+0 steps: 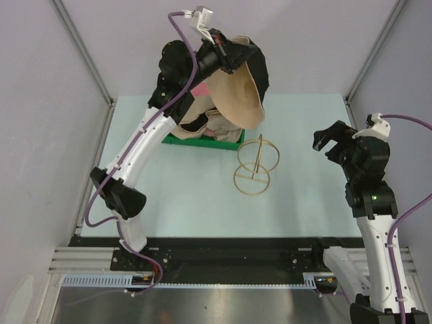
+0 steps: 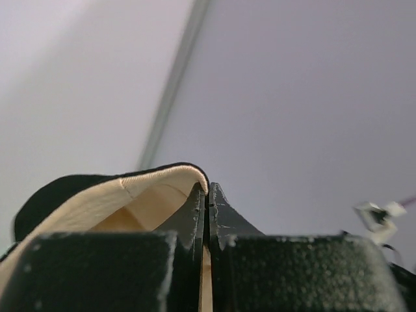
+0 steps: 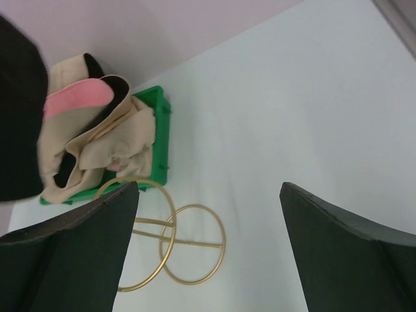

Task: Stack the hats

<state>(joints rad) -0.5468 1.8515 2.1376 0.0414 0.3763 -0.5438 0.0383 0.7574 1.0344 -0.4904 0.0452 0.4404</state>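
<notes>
From above: left gripper [image 1: 219,48] high over the far edge of the table [image 1: 304,196], clenched on the brim of the lifted hat [image 1: 237,94]. Black outside, beige lining, drooping in the air above the green tray [image 1: 202,142]. Down in that tray, by the far edge and left of the middle, a heap of hats [image 1: 206,123], crumpled. Just beside the tray's near right corner, the gold ring stand [image 1: 255,165], clear of the fabric. Out by the right edge, right gripper [image 1: 331,140] spread wide, grasping nothing, well apart from everything else.

Over to the left wrist: fingers [image 2: 195,214] pressed tight together, beige brim pinched between them, lifted hat [image 2: 130,195] curling away to the left, black edge showing, pale wall [image 2: 312,97] behind.

Now the right wrist: right gripper [image 3: 208,188] gaping, bare table between the pads [image 3: 78,240]. Beyond, heap of hats [image 3: 97,146] spilling over the green tray [image 3: 162,123], one pink lining up. Gold ring stand [image 3: 175,253] just this side of it.
</notes>
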